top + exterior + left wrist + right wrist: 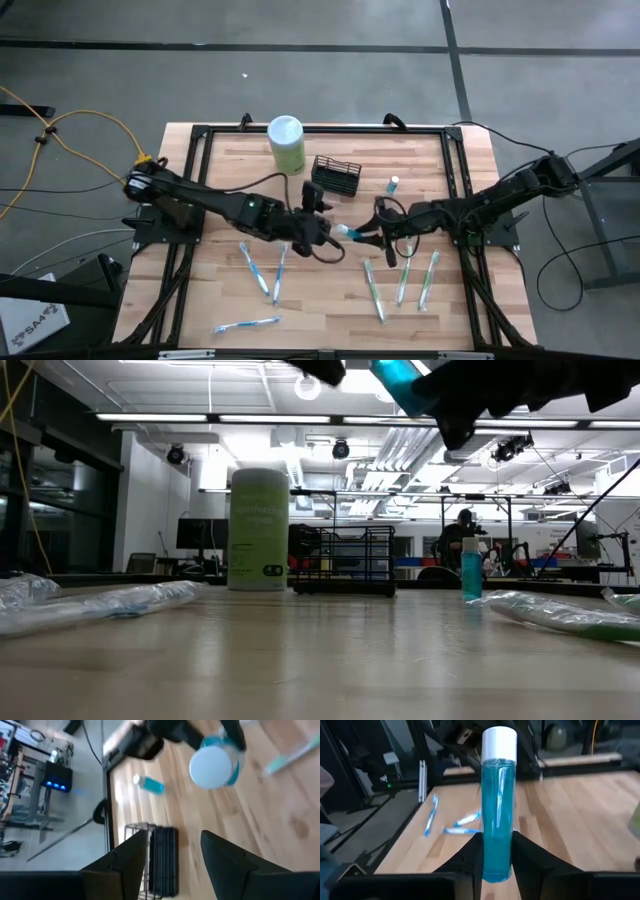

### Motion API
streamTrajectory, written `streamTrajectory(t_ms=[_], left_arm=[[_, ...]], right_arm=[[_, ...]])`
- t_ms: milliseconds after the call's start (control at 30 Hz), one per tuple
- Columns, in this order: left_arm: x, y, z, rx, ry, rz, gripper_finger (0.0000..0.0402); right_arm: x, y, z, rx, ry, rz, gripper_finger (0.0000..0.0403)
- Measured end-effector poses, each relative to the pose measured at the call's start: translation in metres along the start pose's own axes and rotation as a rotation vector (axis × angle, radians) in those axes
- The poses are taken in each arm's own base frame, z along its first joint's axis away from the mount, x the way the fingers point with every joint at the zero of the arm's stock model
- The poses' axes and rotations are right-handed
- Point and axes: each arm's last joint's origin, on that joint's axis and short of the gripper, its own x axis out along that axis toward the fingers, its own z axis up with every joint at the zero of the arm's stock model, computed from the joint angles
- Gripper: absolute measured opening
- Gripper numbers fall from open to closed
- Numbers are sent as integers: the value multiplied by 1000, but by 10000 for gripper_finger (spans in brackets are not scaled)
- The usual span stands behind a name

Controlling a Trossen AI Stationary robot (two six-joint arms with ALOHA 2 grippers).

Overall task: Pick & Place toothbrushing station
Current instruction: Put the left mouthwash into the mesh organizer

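The toothbrushing station, a small black wire basket (pixel 336 175), stands on its base on the table at the far middle, and shows in the low view (pixel 345 560) and the left wrist view (pixel 160 862). My right gripper (pixel 368 237) is shut on a bottle of blue liquid with a white cap (pixel 342 231), held above the table's middle. My left gripper (pixel 318 200) hangs open in the air just left of the bottle's cap (pixel 212 767). It points down and toward the table's right and nothing is between its fingers (pixel 225 865). My right gripper pinches the bottle's lower end (pixel 495 865) between its two fingers, one on each side. The fingers come level from the table's right and lie along the bottle. The bottle sticks out beyond the fingertips, cap toward the table's left, lifted clear of the table (pixel 400 385).
A pale green canister with a white lid (pixel 286 142) stands left of the basket. A small blue bottle (pixel 394 184) stands right of it. Wrapped blue toothbrushes (pixel 262 272) lie near left, green ones (pixel 400 282) near right. A black frame (pixel 320 129) borders the table.
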Motion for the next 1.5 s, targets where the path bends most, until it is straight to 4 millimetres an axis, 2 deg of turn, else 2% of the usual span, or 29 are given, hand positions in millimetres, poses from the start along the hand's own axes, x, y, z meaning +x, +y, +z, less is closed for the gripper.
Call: streamTrajectory(t_ms=[233, 333, 567, 733, 1000, 1367, 1500], left_arm=[[-16, 16, 11, -80, -159, 16, 181], [-17, 18, 13, -86, -186, 4, 181], [-23, 24, 14, -133, -221, 7, 181], [-37, 35, 15, -235, -294, -13, 181], [-54, 50, 14, -364, -431, -189, 181], [-53, 64, 13, -420, -479, -166, 181], [-48, 68, 8, -469, -461, -224, 181]], right_arm=[[-1, 1, 15, -100, -156, -32, 76], [-2, 2, 21, -148, -216, -34, 72], [-4, 2, 25, -198, -254, -56, 72], [-4, 1, 25, -229, -255, -100, 72], [-5, 1, 29, -272, -301, -106, 71], [-9, 3, 38, -319, -394, -109, 71], [-8, 3, 37, -318, -383, -107, 71]])
